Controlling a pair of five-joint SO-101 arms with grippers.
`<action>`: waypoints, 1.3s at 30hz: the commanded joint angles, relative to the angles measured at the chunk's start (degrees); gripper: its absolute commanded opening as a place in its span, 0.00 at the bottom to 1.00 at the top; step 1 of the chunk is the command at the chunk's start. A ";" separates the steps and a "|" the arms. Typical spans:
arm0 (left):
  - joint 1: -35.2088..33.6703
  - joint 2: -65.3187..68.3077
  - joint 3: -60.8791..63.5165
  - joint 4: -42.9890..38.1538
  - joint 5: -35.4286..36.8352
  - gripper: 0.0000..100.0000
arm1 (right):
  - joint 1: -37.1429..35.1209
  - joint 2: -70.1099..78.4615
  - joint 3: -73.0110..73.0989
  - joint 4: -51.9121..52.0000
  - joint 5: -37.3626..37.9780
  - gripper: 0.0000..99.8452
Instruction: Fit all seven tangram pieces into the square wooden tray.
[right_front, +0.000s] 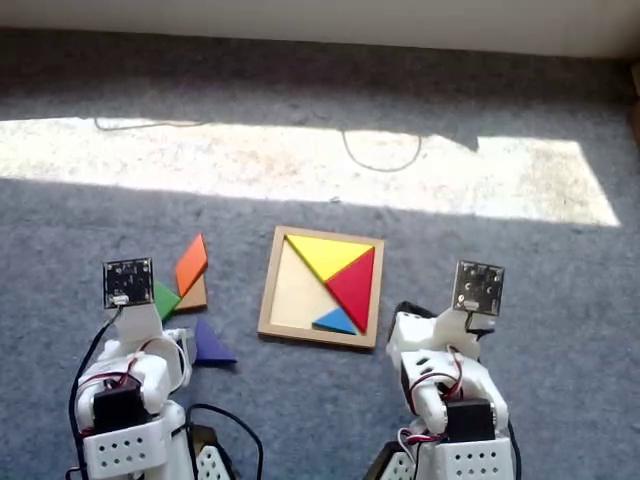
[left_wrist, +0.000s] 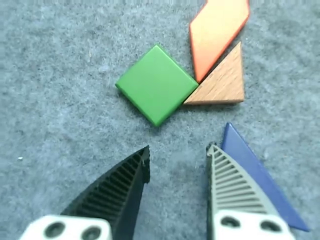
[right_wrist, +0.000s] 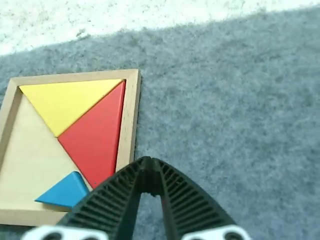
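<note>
Plainly, left pincer (left_wrist: 178, 148) spread, right pincer (right_wrist: 148, 163) closed

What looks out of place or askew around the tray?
Blue triangle sits slightly askew in the tray. Yellow triangle and red triangle lie flush in the tray; orange piece, green square, wooden triangle and purple triangle lie flat on the carpet.

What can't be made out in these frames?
Purple triangle: left wrist view, partly behind the left gripper.
Orange piece: left wrist view, cut off by the frame edge.
Green square: high view, partly behind the left arm.
Tray: right wrist view, one corner behind the right gripper, another cut off by the frame edge.
</note>
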 joint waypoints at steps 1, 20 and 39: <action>-5.05 -3.03 -10.51 -0.09 -0.62 0.19 | 0.66 -0.75 7.69 2.77 0.79 0.00; 3.38 30.99 -39.43 0.00 -18.81 0.23 | 0.66 -0.31 7.69 3.03 0.79 0.00; 5.76 102.11 -70.02 -15.65 -31.47 0.24 | 0.66 -0.22 7.69 3.03 0.79 0.00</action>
